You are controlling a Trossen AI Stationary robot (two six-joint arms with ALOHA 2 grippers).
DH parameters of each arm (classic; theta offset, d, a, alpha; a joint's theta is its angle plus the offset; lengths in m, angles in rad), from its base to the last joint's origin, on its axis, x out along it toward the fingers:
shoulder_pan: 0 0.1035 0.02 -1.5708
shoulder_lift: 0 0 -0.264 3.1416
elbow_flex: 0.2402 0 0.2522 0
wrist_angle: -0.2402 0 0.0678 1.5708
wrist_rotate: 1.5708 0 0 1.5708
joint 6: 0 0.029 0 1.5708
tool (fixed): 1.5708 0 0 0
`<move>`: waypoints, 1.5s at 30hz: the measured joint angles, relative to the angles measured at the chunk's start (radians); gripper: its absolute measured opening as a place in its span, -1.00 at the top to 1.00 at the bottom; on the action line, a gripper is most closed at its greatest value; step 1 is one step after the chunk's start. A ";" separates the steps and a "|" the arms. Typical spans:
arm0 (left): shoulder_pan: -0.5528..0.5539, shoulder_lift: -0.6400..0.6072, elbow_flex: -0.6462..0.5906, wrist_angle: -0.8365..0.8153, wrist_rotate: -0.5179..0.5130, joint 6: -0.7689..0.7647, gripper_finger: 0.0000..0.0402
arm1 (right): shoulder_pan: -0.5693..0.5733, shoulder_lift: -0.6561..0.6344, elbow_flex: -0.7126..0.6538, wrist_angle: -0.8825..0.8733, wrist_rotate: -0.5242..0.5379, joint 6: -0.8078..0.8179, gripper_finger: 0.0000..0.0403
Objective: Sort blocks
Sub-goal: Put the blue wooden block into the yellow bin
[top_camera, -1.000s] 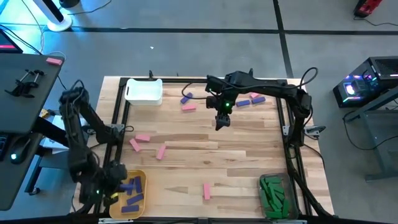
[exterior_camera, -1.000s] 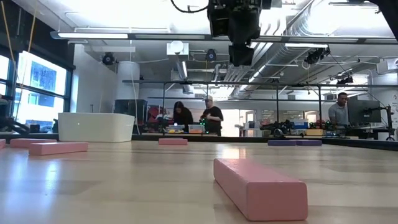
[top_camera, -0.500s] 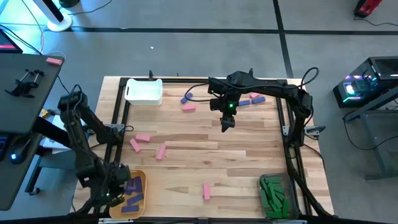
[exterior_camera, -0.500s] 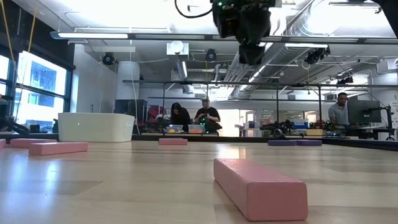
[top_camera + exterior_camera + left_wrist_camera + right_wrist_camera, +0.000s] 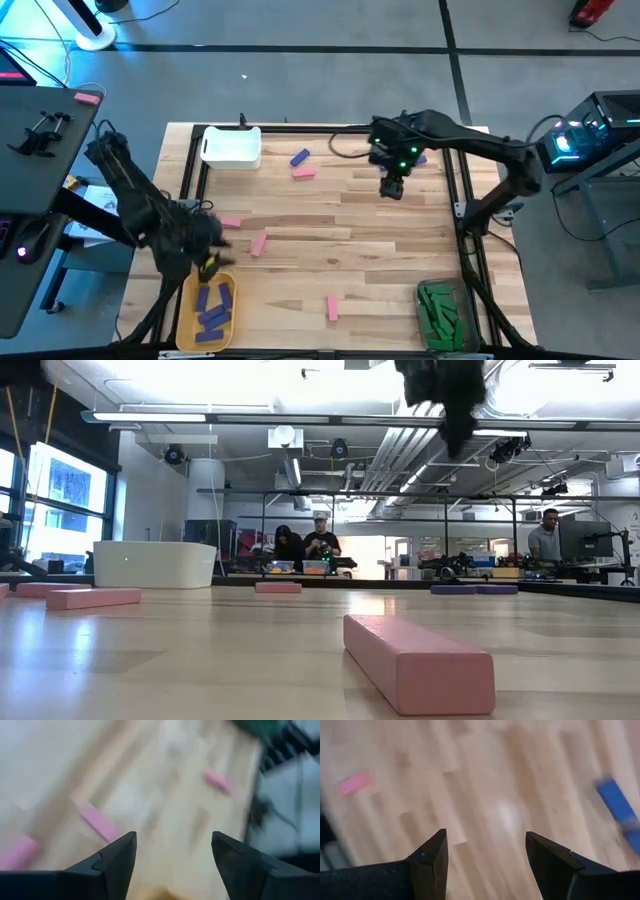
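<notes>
Sorting is sitting roughly half done, judging by what is lying where.

Done: the yellow bin (image 5: 208,308) at the tabletop's near left corner is holding several purple blocks (image 5: 212,304). The clear bin (image 5: 441,312) at the near right corner is holding a stack of green blocks (image 5: 438,305); no green is lying loose on the wood.

Left: the white bin (image 5: 231,147) at the far left corner is showing nothing inside from above. Pink blocks are lying loose: one (image 5: 304,173) near the far edge, three (image 5: 230,222) (image 5: 259,244) toward the left side, one (image 5: 332,307) near the near edge. A purple block (image 5: 299,157) is lying just beside the far pink one; more purple is peeking out under the right arm at the far right.

The left gripper (image 5: 212,262) is hovering just beyond the yellow bin, fingers (image 5: 116,860) spread and empty. The right gripper (image 5: 391,187) is hanging over the far right part of the tabletop, fingers (image 5: 431,856) apart, holding nothing.

Judgement: pinks look untouched, and the last purples are waiting.
</notes>
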 joint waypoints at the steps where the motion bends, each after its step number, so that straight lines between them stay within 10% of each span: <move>1: 0.029 -0.016 0.000 -0.018 -0.039 0.010 -0.22 | -0.028 -0.026 -0.062 0.031 0.018 0.033 0.01; 8: 0.218 -0.058 0.000 -0.014 -0.242 0.036 -0.22 | -0.275 -0.062 -0.476 0.531 0.021 0.474 0.01; 11: 0.272 -0.055 0.000 0.026 -0.242 0.061 -0.22 | -0.326 -0.021 -0.520 0.678 0.004 0.407 0.01; 28: 0.344 -0.034 -0.001 0.134 -0.199 0.181 -0.22 | -0.361 0.455 -0.100 0.275 0.214 0.032 0.05; 36: 0.343 -0.032 -0.001 0.162 -0.196 0.181 -0.22 | -0.404 0.435 -0.092 0.256 0.221 0.054 0.92; 45: 0.343 -0.033 -0.001 0.162 -0.203 0.200 -0.22 | -0.455 0.429 -0.234 0.296 0.186 0.200 0.98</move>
